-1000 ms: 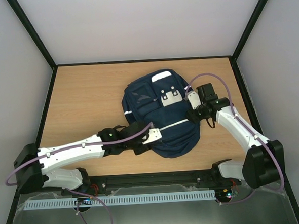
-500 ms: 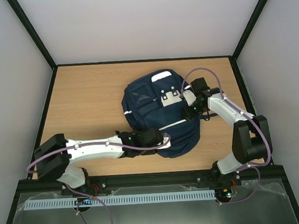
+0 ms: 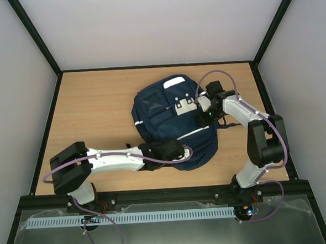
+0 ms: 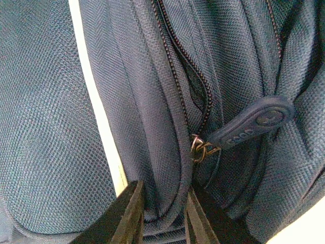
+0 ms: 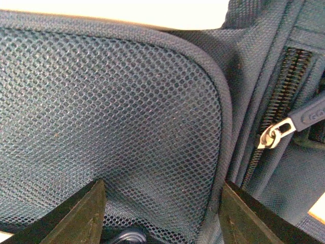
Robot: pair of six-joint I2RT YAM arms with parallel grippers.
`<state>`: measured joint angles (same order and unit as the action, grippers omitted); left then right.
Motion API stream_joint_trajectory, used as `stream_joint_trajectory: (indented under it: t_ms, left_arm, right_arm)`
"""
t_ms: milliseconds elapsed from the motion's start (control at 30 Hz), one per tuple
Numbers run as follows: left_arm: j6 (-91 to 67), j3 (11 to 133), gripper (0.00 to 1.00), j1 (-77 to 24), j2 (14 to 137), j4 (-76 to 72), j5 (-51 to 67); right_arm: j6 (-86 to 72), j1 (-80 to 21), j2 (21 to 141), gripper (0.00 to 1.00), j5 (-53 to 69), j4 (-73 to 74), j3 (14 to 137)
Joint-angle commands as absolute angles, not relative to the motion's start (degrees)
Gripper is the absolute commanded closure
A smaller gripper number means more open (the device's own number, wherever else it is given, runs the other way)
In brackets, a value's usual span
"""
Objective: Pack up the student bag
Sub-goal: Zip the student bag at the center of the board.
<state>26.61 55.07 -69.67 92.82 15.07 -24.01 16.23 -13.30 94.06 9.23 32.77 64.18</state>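
The bottom edge is cropping the left fingers (image 4: 131, 216) and the right fingers (image 5: 76, 216) in their own cameras, so I'm seeing just the tips. The student bag (image 3: 158, 128) is overflowing both wrist views. The lettering on the zipper pull (image 4: 249, 127) is showing too faint to read clearly.

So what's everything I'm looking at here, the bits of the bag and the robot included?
student bag: one, navy blue, lying mid-table
white patches: several, white, toward the bag's far end
reflective stripes: two visible, white, across the bag's front
zipper pulls: two, navy, one in each wrist view
mesh panel: one, navy, on the bag's right side
table: one, light wood, under everything
arms: two, white with black joints, reaching in from the near edge
left gripper: one, black, pinching a fold at the bag's near end
right gripper: one, black, open astride the mesh panel
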Motion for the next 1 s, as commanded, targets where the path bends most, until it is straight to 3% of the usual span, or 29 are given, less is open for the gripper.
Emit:
stream_joint_trajectory:
  t_ms: [0, 267, 500, 967]
  left_arm:
    - [25.91, 58.23, 0.8, -69.05, 95.57, 11.97, -25.57]
    - [20.06, 61.39, 0.97, -68.74, 96.58, 7.85, -18.48]
    - [14.56, 62.58, 0.98, -66.3, 98.28, -0.39, -13.4]
    - [4.52, 66.13, 0.98, -56.21, 104.75, -15.24, 6.31]
  right_arm:
    - [15.58, -13.83, 96.29, 0.41, 13.36, 33.91, 67.62]
    - [17.25, -13.65, 77.17, 0.4, 9.11, 38.64, 65.18]
    - [17.55, -13.62, 70.68, 0.44, 13.06, 44.88, 63.73]
    - [27.21, -13.63, 67.19, 0.58, 21.67, 40.34, 51.95]
